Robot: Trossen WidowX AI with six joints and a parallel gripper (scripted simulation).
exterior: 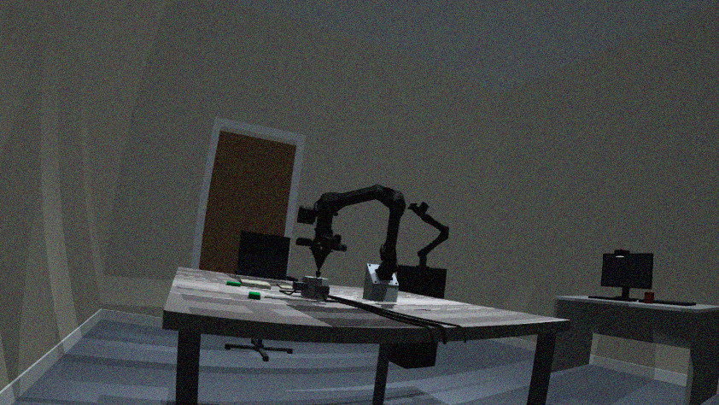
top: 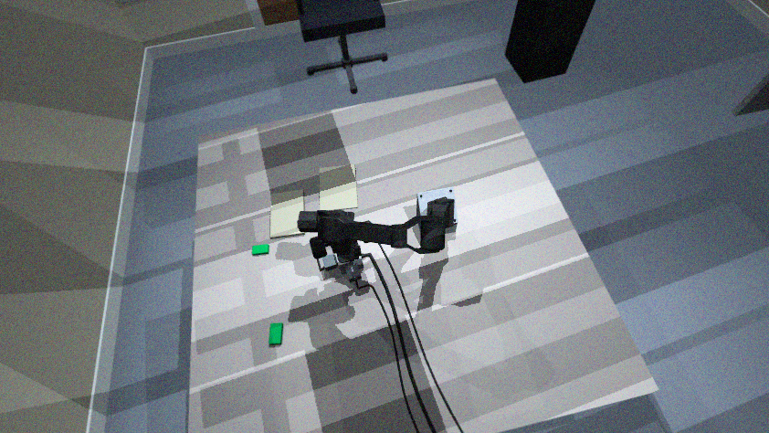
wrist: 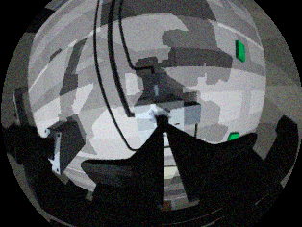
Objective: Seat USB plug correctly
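The black six-joint arm [top: 376, 232] [exterior: 359, 193] is arching from its base at three o'clock toward nine o'clock in the exterior view, its wrist bending down. The gripper [top: 352, 277] [exterior: 318, 273] [wrist: 163, 128] is pointing toward six o'clock, its fingertips nearly meeting, closing on something small.

No readable txt, labels, brands, nos. or signs in any of the 3 views from where I sit. I get nothing legible, top cam, ext. cam or wrist cam, and what I see is grainy and dim, w/ small things too coarse to make out any lettering.
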